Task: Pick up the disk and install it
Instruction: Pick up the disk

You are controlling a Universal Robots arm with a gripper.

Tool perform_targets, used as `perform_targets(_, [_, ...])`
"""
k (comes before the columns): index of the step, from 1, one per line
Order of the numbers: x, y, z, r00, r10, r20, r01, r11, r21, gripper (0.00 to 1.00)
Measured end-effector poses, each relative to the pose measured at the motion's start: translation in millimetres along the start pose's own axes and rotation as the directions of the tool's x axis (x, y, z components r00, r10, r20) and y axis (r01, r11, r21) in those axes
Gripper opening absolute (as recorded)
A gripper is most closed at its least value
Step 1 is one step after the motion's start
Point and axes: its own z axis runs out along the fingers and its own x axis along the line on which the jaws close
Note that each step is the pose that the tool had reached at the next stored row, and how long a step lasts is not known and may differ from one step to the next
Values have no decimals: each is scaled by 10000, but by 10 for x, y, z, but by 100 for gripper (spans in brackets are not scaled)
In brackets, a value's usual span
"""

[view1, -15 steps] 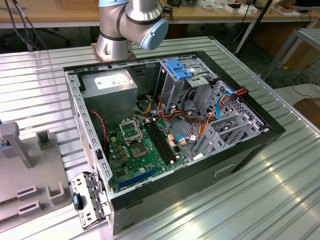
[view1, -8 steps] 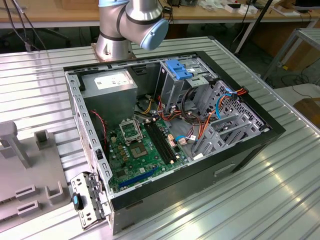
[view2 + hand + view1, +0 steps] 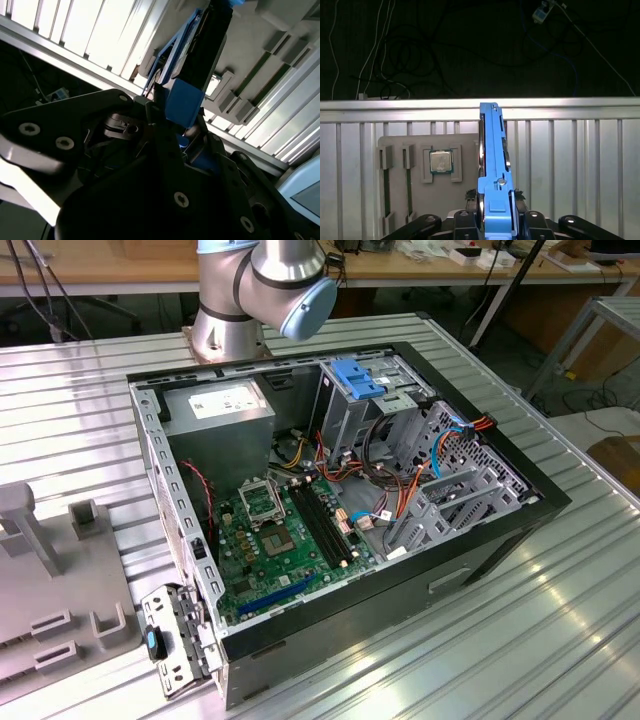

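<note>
The disk (image 3: 492, 165) stands edge-on in the first wrist view, its blue side rail facing the camera and a sliver of grey metal showing behind it. My gripper (image 3: 494, 212) is shut on the disk's lower end, with black fingers (image 3: 465, 220) on either side. In the second wrist view the same disk (image 3: 192, 60) rises from the gripper (image 3: 175, 125), with a blue rail tab just above the jaws. The disk is held in the air over the ribbed metal table (image 3: 580, 165) and a grey fixture plate (image 3: 415, 200).
The open computer case (image 3: 340, 500) lies on the table with its motherboard (image 3: 285, 530), grey power supply (image 3: 220, 405) and blue-topped drive cage (image 3: 358, 380) exposed. The arm's base (image 3: 265, 290) stands behind it. A grey fixture (image 3: 60, 600) sits at the exterior view's left. A processor chip (image 3: 441, 161) rests in the plate.
</note>
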Motion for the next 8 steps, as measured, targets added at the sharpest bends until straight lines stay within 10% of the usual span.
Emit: perform_targets(8, [0, -14, 0, 10000, 0, 0, 0, 10000, 0, 37])
